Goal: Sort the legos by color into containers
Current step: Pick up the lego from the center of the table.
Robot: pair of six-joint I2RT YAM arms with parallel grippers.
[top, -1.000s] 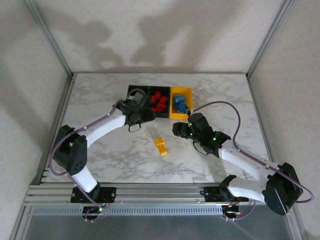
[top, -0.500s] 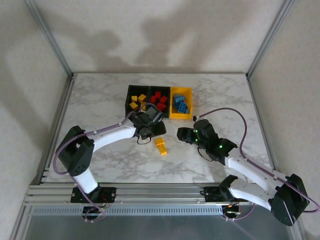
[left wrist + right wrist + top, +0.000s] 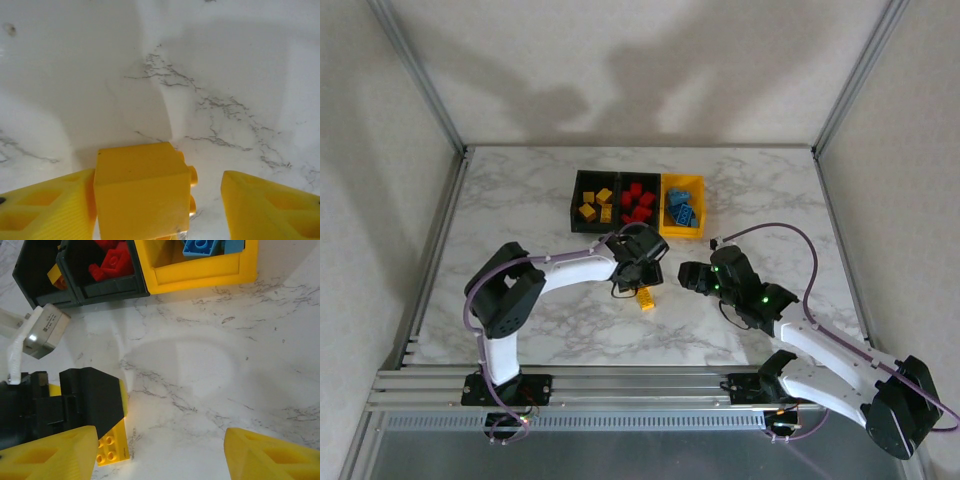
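Two yellow legos lie on the marble below the bins. My left gripper [image 3: 640, 282] is down over one of them, open. In the left wrist view the brick [image 3: 142, 190] sits between the yellow fingers, against the left finger [image 3: 45, 207] and apart from the right one [image 3: 272, 205]. My right gripper [image 3: 688, 275] hovers open just to the right with nothing in it; its wrist view has the other brick [image 3: 113, 446] partly under the left gripper's black body [image 3: 85, 397]. The three containers hold yellow legos [image 3: 592, 207], red legos [image 3: 638, 203] and blue legos [image 3: 680, 210].
The bins stand in a row at the back centre: a black one [image 3: 574, 205], a black one [image 3: 640, 178] and a yellow one [image 3: 683, 233]. A purple cable [image 3: 790, 235] loops over the right arm. Metal frame rails border the table.
My left gripper has left the yellow-brick bin and come down and right onto one of the loose yellow legos. The right gripper has drawn back slightly toward the near edge.
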